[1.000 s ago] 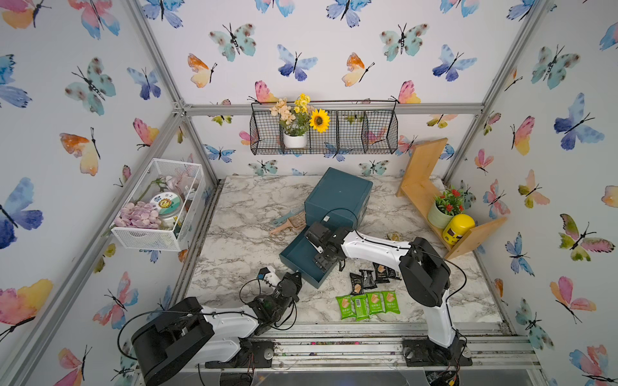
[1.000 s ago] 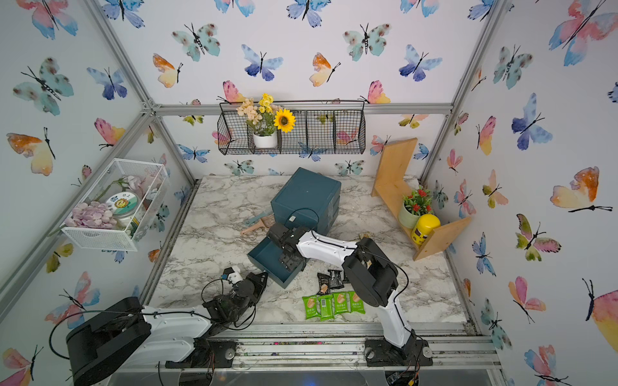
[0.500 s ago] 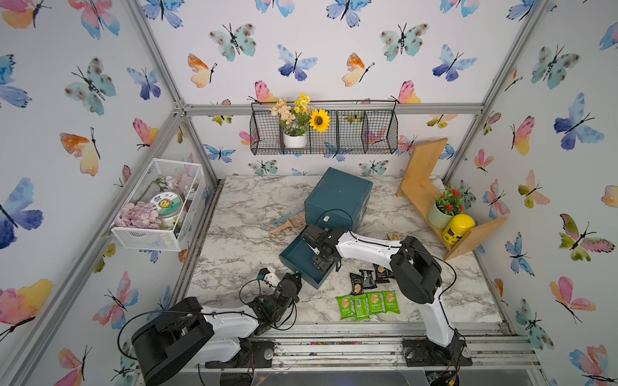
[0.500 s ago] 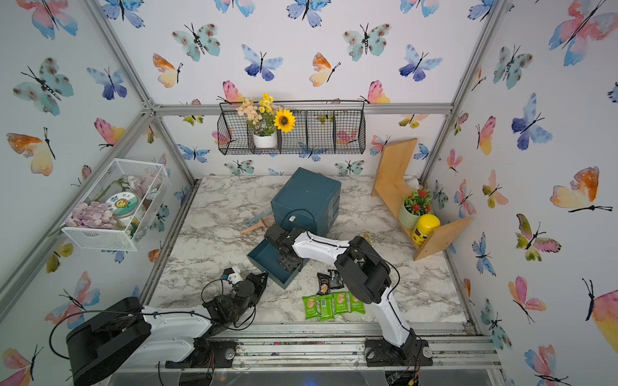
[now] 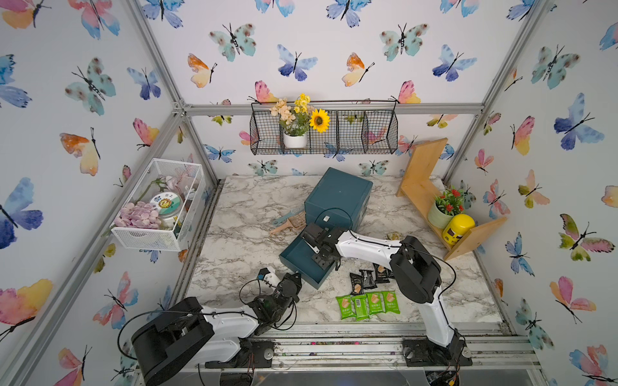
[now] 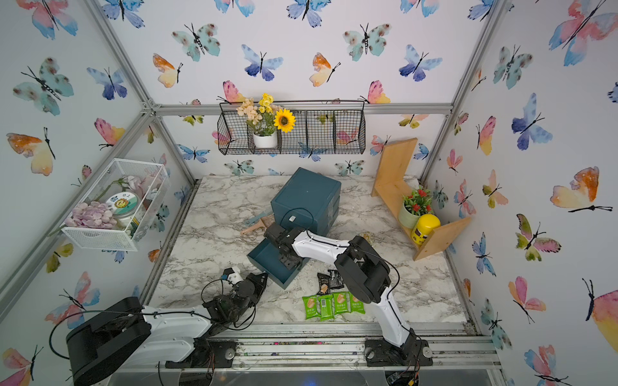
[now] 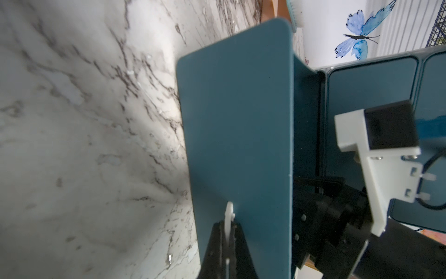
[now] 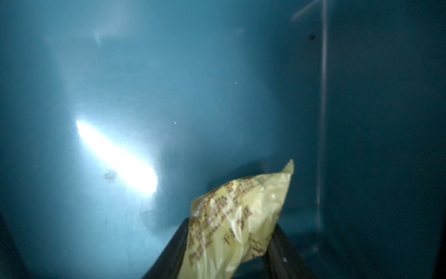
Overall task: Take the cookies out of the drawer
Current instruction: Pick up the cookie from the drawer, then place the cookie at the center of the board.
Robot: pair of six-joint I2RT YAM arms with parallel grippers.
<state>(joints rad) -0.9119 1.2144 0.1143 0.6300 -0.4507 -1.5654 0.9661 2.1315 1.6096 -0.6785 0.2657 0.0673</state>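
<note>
Right gripper (image 8: 226, 244) down inside the open drawer (image 5: 294, 264), fingers (image 8: 169, 253) pinching a pale yellow cookie packet (image 8: 239, 217) by one end, free end crumpled and pointing away from the fingers, above the bare teal drawer floor.

Left gripper (image 7: 226, 236) pressed together on a thin white tab (image 7: 228, 212) at the drawer's front panel, low over the marble worktop (image 5: 240, 240).

Drawer drawn out at the foot of a teal cabinet (image 5: 337, 197).

On the worktop, just beside the drawer: a few black cookie packets (image 5: 368, 279), partly behind the right arm. Near them, toward the front edge: four green cookie packets (image 5: 368, 304), side by side in one row.
</note>
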